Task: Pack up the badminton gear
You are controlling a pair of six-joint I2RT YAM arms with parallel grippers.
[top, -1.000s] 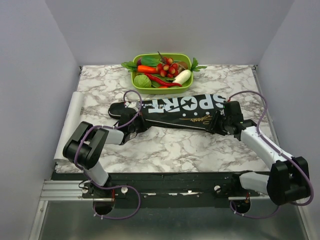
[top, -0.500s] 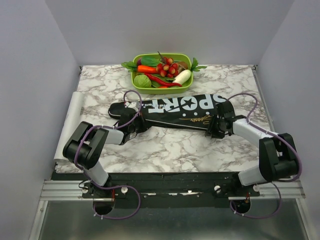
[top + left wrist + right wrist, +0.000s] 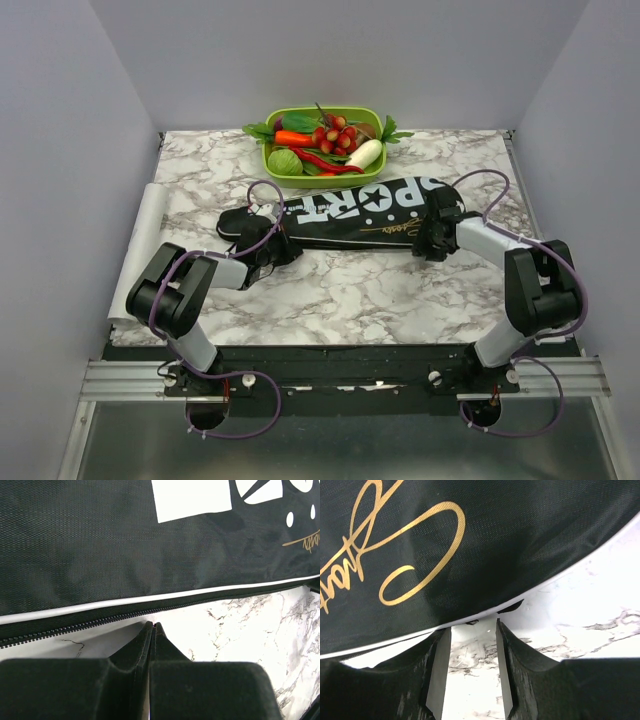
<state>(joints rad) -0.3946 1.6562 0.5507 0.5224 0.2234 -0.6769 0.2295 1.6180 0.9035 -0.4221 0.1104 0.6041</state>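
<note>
The long black bag (image 3: 345, 212) lettered "SPORT" lies flat across the middle of the marble table. No racket or shuttlecock shows. My left gripper (image 3: 268, 252) is shut and empty at the bag's near edge by its narrow left end; in the left wrist view its tips (image 3: 153, 626) sit just below the bag's zipper (image 3: 75, 626) and white piping. My right gripper (image 3: 434, 240) is open at the bag's near edge by its wide right end; in the right wrist view (image 3: 472, 626) the bag's white-piped edge (image 3: 485, 612) lies just beyond the tips, with nothing between them.
A green tray (image 3: 322, 147) of toy vegetables stands behind the bag at the back of the table. A white roll (image 3: 140, 245) lies along the table's left edge. Grey walls close in on three sides.
The bag's wide right end has swung toward the back, so it lies more slanted. My right arm has folded inward and moved back with it. The left arm has not moved.
</note>
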